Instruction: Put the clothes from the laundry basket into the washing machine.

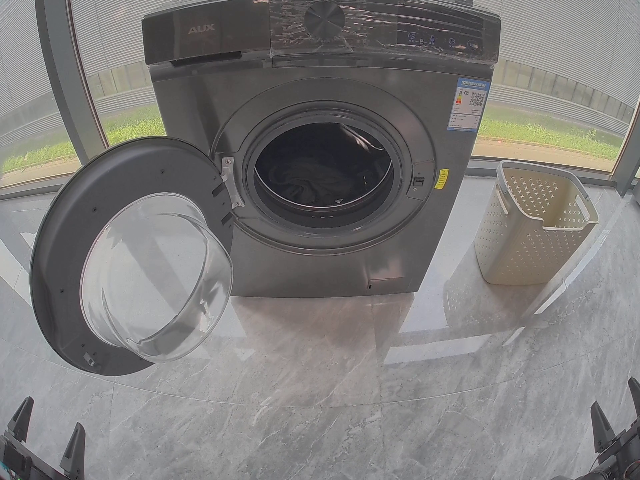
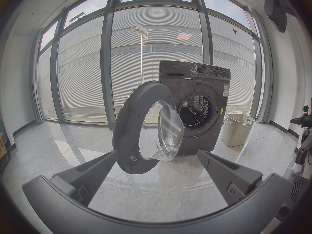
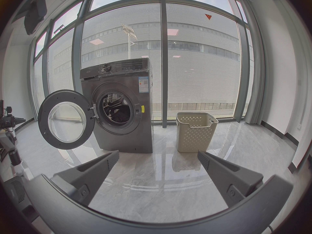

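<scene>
While a dark heap of clothes (image 1: 313,178) lies in the drum of the grey front-loading washing machine (image 1: 200,108), the cream perforated plastic laundry basket (image 1: 513,248) stands on the floor just beside the machine's right flank, with nothing visible inside it from the head view. Both claws hang low and well back from the appliance. The left gripper (image 1: 48,428) and the right gripper (image 1: 615,405) each have their black fingers spread apart, grasping nothing. The loading looks done or nearly so, though a look at the basket's bottom, partly hidden by its near wall, would settle it. Any further load should go straight through the round opening and drop deep, so no hem trails over the lip. The round grey door with its clear bulging window (image 1: 127,255) is swung wide to the left, across the left arm's path, so the right arm has the freer line. Polished grey stone-look floor (image 1: 333,395) and tall glass windows (image 3: 201,65) surround the scene.
</scene>
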Motion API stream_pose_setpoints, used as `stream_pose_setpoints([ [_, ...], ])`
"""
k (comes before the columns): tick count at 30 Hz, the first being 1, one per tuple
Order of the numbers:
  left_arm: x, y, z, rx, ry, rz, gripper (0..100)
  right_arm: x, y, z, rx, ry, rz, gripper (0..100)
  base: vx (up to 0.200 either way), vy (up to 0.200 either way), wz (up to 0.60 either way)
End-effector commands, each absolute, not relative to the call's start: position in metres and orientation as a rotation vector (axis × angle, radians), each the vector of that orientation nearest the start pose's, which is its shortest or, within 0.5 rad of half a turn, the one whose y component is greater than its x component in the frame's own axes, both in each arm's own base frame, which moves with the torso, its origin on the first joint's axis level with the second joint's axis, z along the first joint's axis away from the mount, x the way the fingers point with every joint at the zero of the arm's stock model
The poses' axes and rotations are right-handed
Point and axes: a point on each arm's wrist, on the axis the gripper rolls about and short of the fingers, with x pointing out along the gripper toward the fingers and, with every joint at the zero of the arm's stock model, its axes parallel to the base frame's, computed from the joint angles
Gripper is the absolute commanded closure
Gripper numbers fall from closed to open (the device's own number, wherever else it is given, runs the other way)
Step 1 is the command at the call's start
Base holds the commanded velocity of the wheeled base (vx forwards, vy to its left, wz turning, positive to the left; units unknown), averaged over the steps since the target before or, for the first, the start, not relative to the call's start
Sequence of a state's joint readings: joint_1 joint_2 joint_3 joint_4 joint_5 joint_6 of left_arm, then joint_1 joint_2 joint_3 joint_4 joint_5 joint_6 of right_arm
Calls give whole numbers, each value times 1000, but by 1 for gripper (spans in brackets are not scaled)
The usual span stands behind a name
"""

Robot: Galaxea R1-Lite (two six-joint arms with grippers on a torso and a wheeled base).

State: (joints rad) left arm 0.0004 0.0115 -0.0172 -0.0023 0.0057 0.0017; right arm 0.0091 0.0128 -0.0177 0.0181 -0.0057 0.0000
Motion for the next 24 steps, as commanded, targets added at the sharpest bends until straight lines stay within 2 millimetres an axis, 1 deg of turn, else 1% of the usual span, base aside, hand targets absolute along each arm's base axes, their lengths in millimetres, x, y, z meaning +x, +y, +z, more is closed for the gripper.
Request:
stream_pose_setpoints([
  [1, -23, 0, 76, 0, -3, 8, 0, -23, 0, 75, 0, 12, 5, 0, -200, 200, 0],
  [5, -23, 0, 76, 3, -3, 8, 0, -23, 0, 75, 0, 12, 5, 0, -200, 200, 0],
  [11, -23, 0, 76, 0, -3, 8, 0, -23, 0, 76, 0, 11, 5, 0, 0, 0, 0],
  [20, -23, 0, 76, 0, -3, 8, 0, -23, 0, 75, 0, 12, 5, 0, 0, 200, 0],
  [24, -23, 0, 76, 0, -3, 8, 0, -23, 0, 75, 0, 12, 5, 0, 0, 0, 0],
])
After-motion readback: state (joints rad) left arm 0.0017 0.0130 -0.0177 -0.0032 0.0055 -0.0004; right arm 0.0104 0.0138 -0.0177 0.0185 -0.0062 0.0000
